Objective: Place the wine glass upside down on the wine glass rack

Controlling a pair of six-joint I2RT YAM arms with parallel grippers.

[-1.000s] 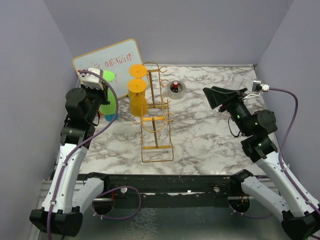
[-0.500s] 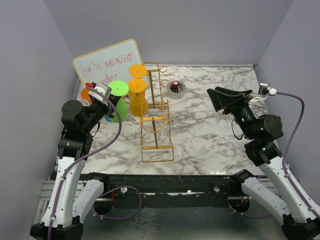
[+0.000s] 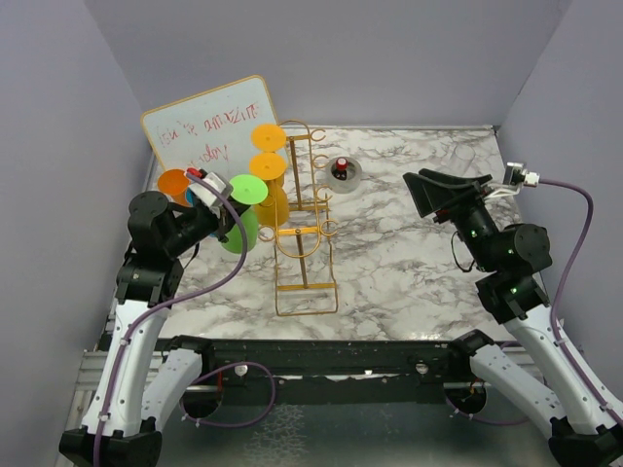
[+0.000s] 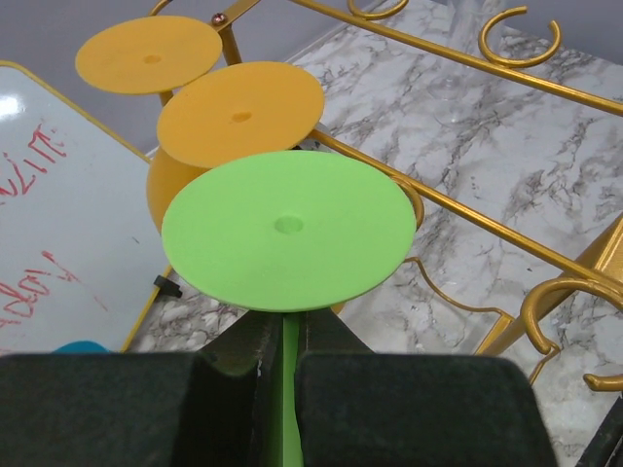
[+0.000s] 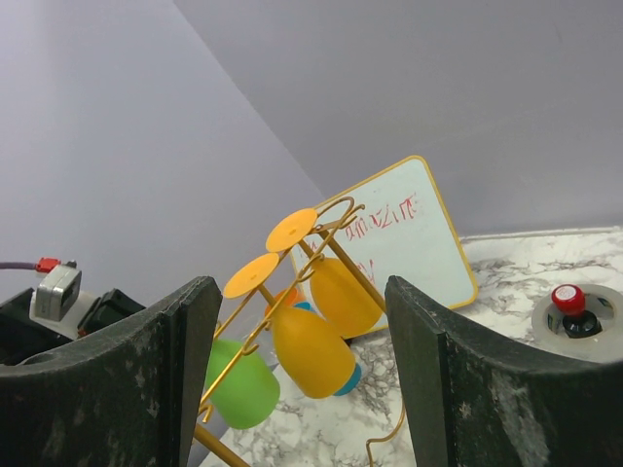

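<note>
My left gripper [image 3: 227, 216] is shut on the stem of a green wine glass [image 3: 243, 209], held upside down with its round foot [image 4: 287, 229] on top. In the left wrist view the stem [image 4: 289, 355] runs between my closed fingers. The glass hangs just left of the gold wire rack [image 3: 304, 229], beside a low loop hook [image 4: 417, 199]. Two orange glasses [image 3: 269, 185] hang upside down on the rack's left side. My right gripper [image 3: 440, 191] is open and empty, raised at the right, facing the rack [image 5: 292, 282].
A whiteboard [image 3: 209, 122] leans at the back left. Another orange glass [image 3: 173, 183] with something blue stands in front of it. A small round dish with a red-topped object [image 3: 343, 170] sits behind the rack's right side.
My left gripper has carried the green glass rightward, from near the whiteboard to right beside the rack's left hooks. The right arm pulled back a little earlier and has since stayed still.
</note>
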